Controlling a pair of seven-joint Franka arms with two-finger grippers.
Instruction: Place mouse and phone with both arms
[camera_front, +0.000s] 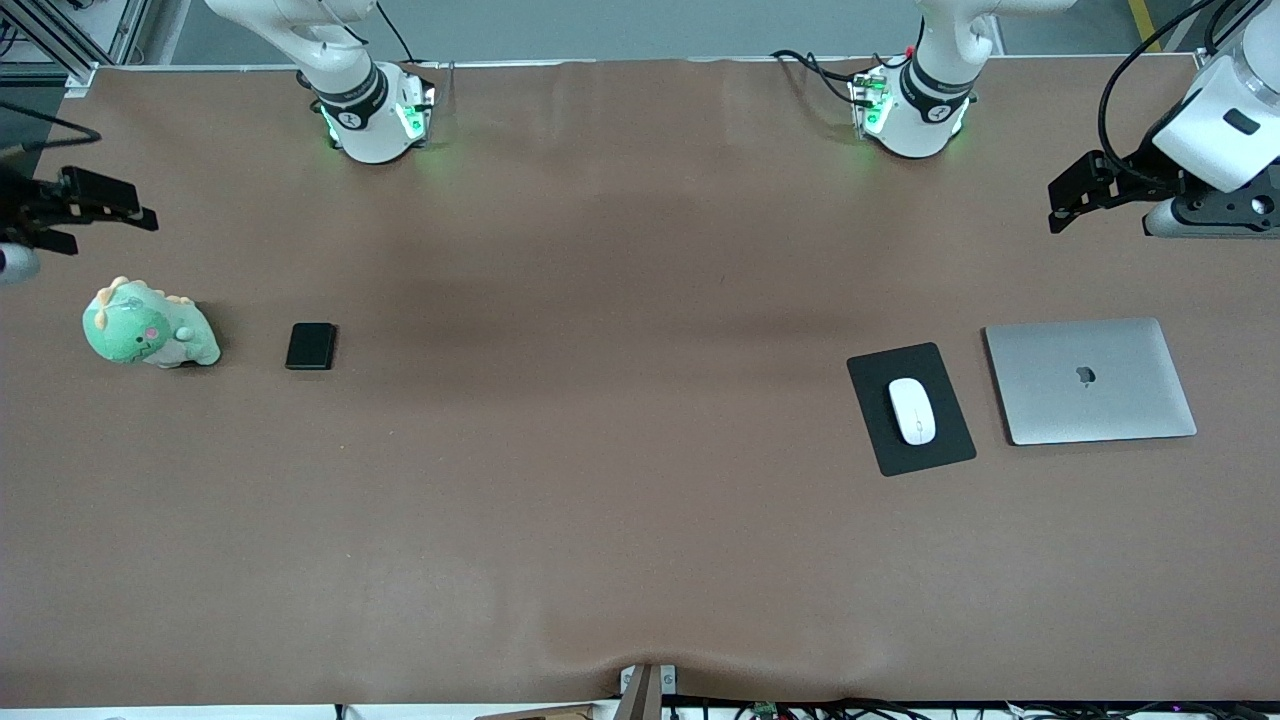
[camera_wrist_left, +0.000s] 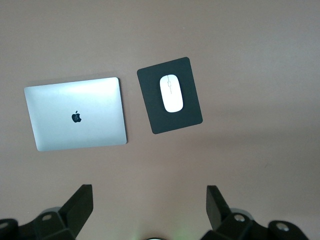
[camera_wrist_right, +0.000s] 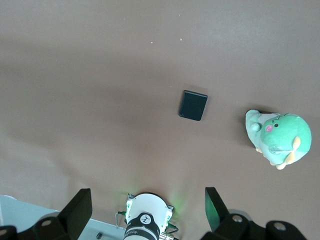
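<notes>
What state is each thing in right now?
mouse: lying on the mouse pad, untouched
phone: flat on the table, beside the plush dinosaur
laptop: lid closed, beside the pad
left gripper: open, empty, up over the table's left-arm end
right gripper: open, empty, up over the right-arm end

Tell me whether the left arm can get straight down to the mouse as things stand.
Probably yes. The mouse lies bare on top of the mouse pad, nothing over it; the laptop sits apart beside the pad. The left tool is open, up over the table at that end.
</notes>
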